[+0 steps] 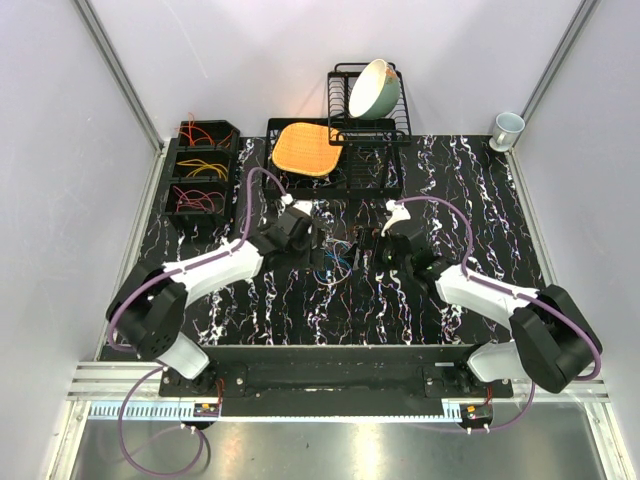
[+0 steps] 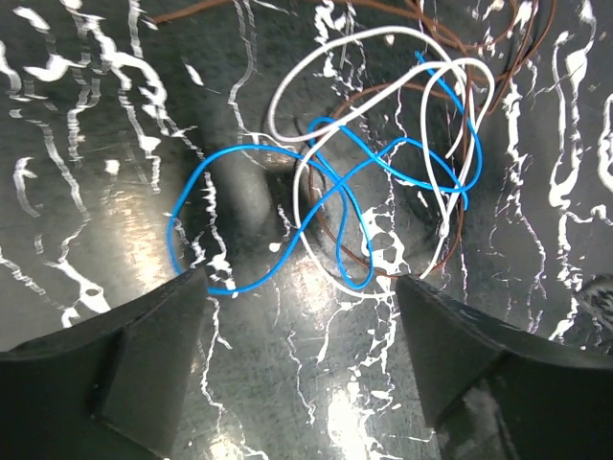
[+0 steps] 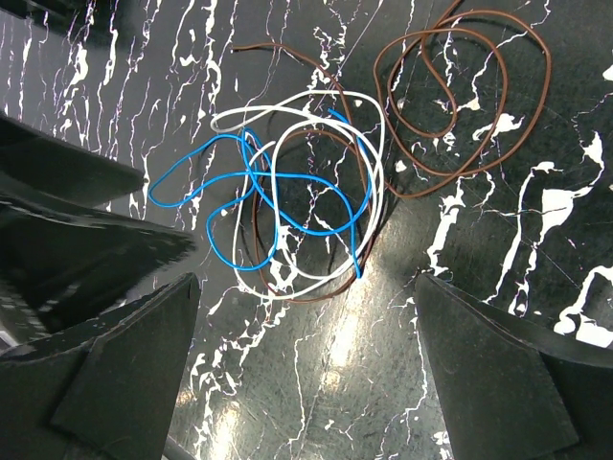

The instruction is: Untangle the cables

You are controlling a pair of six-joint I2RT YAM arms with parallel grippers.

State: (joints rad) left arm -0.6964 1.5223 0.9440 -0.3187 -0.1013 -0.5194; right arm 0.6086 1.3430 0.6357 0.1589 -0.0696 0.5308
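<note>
Cables (image 1: 345,255) in one small heap on the black table (image 1: 470,200), blue, white and brown, right between the two grippers. Left gripper (image 2: 299,283) wide open, holding nothing, low over the heap. Blue loop (image 2: 173,230) almost at one fingertip, so nearest to this side. Right gripper (image 3: 306,283) wide open too, nothing in it, heap straight ahead. Brown loops (image 3: 458,91) off at the far edge. Best first grab, maybe: blue for the left.
</note>
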